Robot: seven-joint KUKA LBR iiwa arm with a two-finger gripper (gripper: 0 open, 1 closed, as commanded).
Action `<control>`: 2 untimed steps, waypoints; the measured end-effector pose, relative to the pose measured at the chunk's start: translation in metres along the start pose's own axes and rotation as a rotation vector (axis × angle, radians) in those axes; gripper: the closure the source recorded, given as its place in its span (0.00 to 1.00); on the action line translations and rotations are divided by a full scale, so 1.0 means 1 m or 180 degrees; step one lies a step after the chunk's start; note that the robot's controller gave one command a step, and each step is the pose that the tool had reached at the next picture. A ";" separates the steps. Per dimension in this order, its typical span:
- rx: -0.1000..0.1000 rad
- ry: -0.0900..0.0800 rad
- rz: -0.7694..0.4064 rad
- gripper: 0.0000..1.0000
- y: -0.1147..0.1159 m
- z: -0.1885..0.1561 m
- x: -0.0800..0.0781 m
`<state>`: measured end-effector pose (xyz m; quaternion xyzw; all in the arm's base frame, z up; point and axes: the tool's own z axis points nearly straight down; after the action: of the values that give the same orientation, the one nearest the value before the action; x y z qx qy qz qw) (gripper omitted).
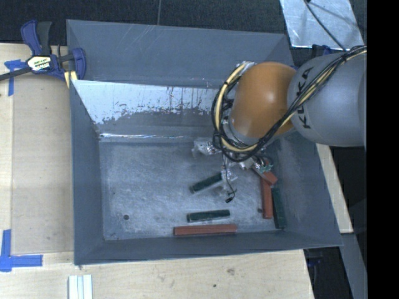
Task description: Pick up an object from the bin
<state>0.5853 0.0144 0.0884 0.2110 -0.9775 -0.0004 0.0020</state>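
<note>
My gripper (228,182) hangs below the arm's orange cover, low over the middle right of the bin floor. Its tip is right at the right end of a short dark green bar (204,184) that lies tilted on the floor; whether they touch I cannot tell. A second dark green bar (209,216) lies flat a little nearer the front wall. A small silvery piece (202,147) lies just left of the gripper, toward the back wall.
A long reddish-brown bar (205,230) lies along the front wall. At the right wall a brown bar (267,199) and a dark green bar (278,212) lie side by side. The left half of the floor is bare metal.
</note>
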 end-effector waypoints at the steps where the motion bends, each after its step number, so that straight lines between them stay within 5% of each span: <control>1: 0.0008 -0.0023 0.0005 1.00 -0.001 -0.005 -0.002; 2: 0.0007 -0.0023 0.0007 0.00 -0.001 -0.005 -0.002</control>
<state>0.5874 0.0147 0.0932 0.2099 -0.9777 0.0000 -0.0018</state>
